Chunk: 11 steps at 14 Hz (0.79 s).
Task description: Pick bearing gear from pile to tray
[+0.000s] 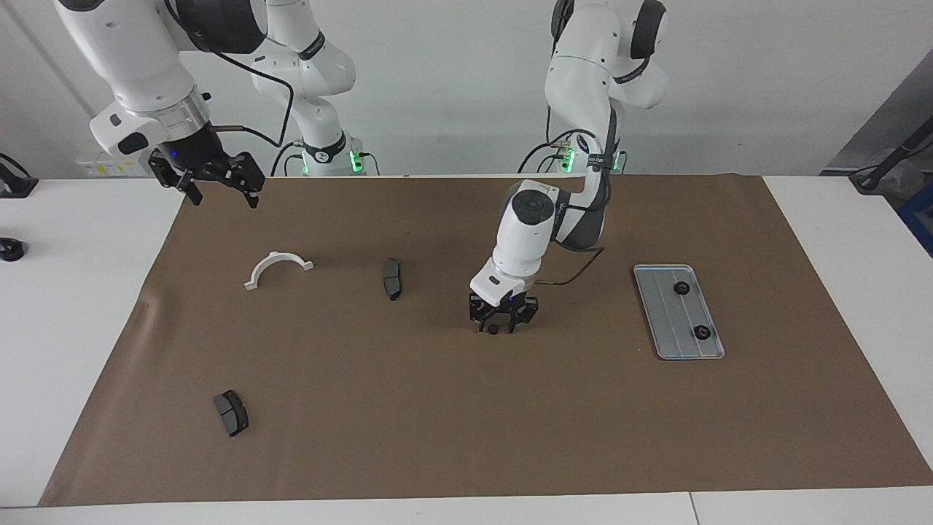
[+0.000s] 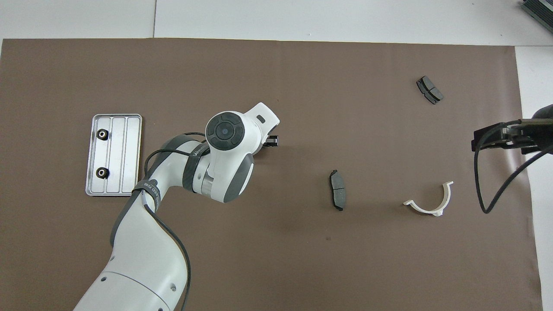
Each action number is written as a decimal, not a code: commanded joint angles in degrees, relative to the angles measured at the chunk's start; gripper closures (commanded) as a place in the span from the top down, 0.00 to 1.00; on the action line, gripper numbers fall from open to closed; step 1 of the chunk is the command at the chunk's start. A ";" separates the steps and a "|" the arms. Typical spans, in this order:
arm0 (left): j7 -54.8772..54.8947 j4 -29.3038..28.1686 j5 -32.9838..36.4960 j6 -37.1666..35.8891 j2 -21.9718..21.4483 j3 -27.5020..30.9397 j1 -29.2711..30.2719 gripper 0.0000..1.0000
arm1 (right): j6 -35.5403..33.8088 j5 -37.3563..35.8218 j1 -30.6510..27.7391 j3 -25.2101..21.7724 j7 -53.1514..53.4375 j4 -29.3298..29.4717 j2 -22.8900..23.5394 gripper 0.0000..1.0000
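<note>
Nearest the robots, your right gripper (image 1: 219,191) waits in the air over the mat's (image 1: 466,408) edge at the right arm's end, fingers spread wide and holding nothing. A little farther out lie the white half-ring (image 1: 278,267) and one grey pad (image 1: 392,278), both untouched.

On about the same line, toward the left arm's end, sits the tray (image 1: 674,321) with two gears (image 1: 682,287) already in it, so that part of the job looks done.

Farther out, mid-mat, your left gripper (image 1: 498,327) is down at the mat around a third gear (image 1: 493,329). Its fingers have not gripped the gear yet and only stand part open around it; the arm hides the tips from overhead. What seems left is to secure this gear, lift it and carry it to the tray.

Farthest out rests the second pad (image 1: 231,413), at the right arm's end. You see no other loose gears.
</note>
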 commanded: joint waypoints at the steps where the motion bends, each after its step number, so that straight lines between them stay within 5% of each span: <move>1: -0.01 -3.05 -1.06 1.30 -2.35 0.62 -0.97 0.60 | -0.46 0.93 -0.09 -0.08 -0.79 -0.59 -0.73 1.00; 5: 0.25 -3.23 -1.06 3.05 -2.26 0.71 -0.97 0.58 | -0.46 0.93 -0.09 -0.08 -0.79 -0.58 -0.73 1.00; 11: 0.52 -3.32 -1.06 3.85 -2.26 0.79 -0.97 0.38 | -0.46 0.93 -0.09 -0.08 -0.79 -0.58 -0.73 1.00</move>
